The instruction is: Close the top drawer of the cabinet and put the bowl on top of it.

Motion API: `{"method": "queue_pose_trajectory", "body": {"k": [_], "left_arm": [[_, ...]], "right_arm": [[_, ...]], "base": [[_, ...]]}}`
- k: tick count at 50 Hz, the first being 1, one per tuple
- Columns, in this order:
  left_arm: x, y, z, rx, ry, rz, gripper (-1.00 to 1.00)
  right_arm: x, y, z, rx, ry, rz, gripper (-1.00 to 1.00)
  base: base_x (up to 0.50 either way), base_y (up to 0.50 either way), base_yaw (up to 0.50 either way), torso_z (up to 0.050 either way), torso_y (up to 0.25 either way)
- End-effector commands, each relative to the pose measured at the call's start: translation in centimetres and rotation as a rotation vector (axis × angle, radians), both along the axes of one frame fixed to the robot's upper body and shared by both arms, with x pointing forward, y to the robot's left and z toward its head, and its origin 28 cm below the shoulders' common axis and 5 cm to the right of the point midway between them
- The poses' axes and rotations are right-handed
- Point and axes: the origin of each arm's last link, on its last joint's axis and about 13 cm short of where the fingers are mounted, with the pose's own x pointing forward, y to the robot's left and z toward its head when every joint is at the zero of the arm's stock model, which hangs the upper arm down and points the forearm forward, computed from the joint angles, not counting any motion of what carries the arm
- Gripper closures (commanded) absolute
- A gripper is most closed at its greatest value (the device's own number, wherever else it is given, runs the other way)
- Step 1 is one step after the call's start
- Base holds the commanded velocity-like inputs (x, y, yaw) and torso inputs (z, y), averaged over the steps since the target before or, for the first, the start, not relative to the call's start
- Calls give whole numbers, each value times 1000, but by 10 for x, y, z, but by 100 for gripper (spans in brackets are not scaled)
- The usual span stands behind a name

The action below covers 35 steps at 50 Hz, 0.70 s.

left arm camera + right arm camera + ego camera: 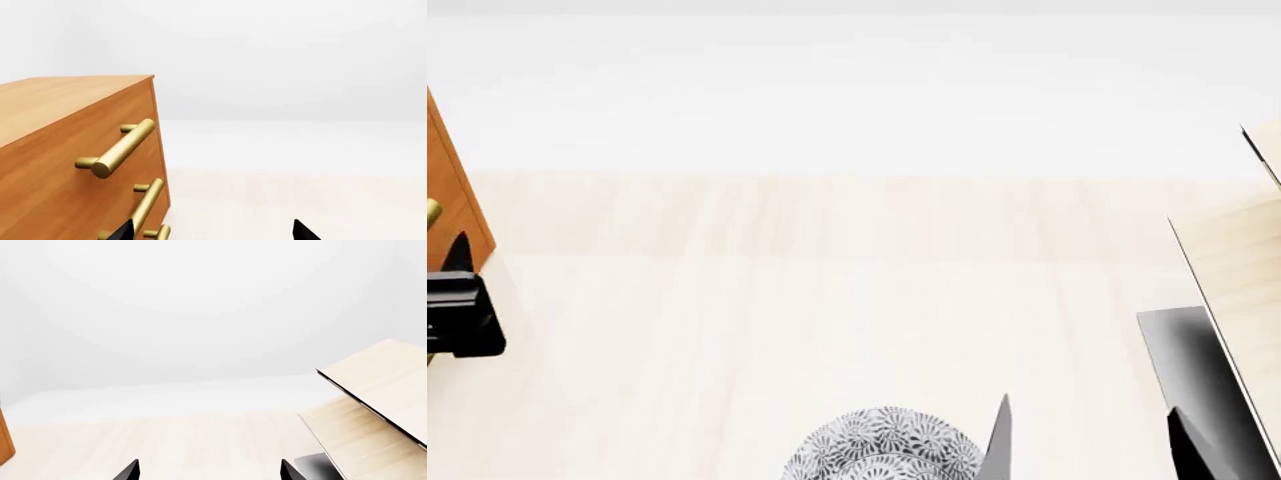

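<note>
Sitting at the near edge of the head view, on the pale wooden tabletop [827, 300]: the bowl [885, 446], round and white, covered in a fine grey-blue floral pattern, only its far part showing above the bottom border. Standing well apart from it at the far left: the cabinet [60, 145], reddish-brown wood with a flat top and stacked drawer fronts. Showing as the uppermost front in the left wrist view: the top drawer [73, 187], carrying one brass bar handle [121, 148] on two short posts; lying flush with the cabinet's side edge as far as that view is telling. Sitting below it: a like handle [147, 204] on the next front, and the tip of a third.

Hovering near the cabinet's front: the left gripper [212, 231], its two dark fingers [122, 231] spread apart and pinching nothing. Hanging just right of the bowl, not touching it as far as can be told: the right gripper [209, 471], fingers [129, 472] likewise spread wide and holding nothing.

Leaning at the right edge: a pale wooden rack [1234, 265] of slanted boards over a black base [1198, 380], just beyond the right gripper.
</note>
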Motion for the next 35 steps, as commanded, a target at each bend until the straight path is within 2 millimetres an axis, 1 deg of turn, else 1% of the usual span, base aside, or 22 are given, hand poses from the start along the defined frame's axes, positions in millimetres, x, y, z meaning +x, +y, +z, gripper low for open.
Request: {"method": "queue_pose_trajectory", "body": {"k": [1, 4, 20, 27, 35], "left_arm": [[-23, -12, 0, 11, 4, -107, -100], [-27, -15, -3, 22, 23, -142, -100], [-28, -17, -2, 36, 35, -178, -100], [-30, -19, -3, 41, 38, -193, -100], [-29, -23, 3, 36, 42, -227, -100]], "right_arm": [[2, 2, 1, -27, 9, -40, -100], [3, 3, -1, -38, 28, -47, -100], [14, 1, 0, -42, 43, -44, -100], [13, 0, 1, -44, 45, -31, -100], [10, -2, 1, -41, 44, -34, -100]], "base": [[0, 0, 0, 0, 0], [0, 0, 0, 0, 0], [0, 0, 0, 0, 0], [0, 0, 0, 0, 0], [0, 0, 0, 0, 0]]}}
